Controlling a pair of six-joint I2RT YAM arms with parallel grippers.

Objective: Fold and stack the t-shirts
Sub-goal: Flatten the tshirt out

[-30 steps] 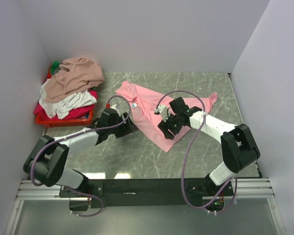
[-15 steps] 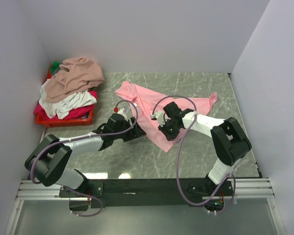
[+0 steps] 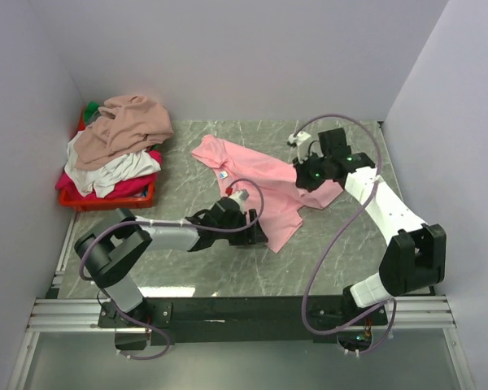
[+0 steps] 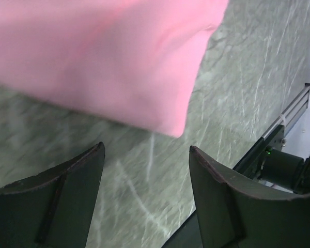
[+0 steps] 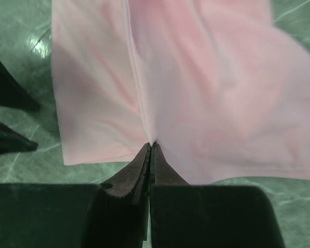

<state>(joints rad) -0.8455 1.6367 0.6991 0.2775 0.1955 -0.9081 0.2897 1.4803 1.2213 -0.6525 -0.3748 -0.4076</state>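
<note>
A light pink t-shirt (image 3: 260,175) lies spread on the marble table, its neck label (image 3: 223,173) facing up. My right gripper (image 3: 306,175) is shut on a pinch of the shirt's cloth at its right side. In the right wrist view the jaws (image 5: 151,147) meet on a fold of pink t-shirt (image 5: 196,77). My left gripper (image 3: 257,236) is low on the table by the shirt's near corner. It stands open (image 4: 144,155), with only bare table between its fingers (image 4: 67,196) and the pink hem (image 4: 103,57) just ahead.
A red basket (image 3: 106,199) at the far left holds a heap of t-shirts: tan (image 3: 126,122) on top, white (image 3: 114,171), magenta (image 3: 140,185) and a bit of green (image 3: 91,107). White walls close in the left, back and right. The table's near edge meets a metal rail (image 3: 244,313).
My right gripper shut on the pink shirt and pulled it up and away to the far right. My left gripper slid right along the table to the shirt's near corner, staying open.
</note>
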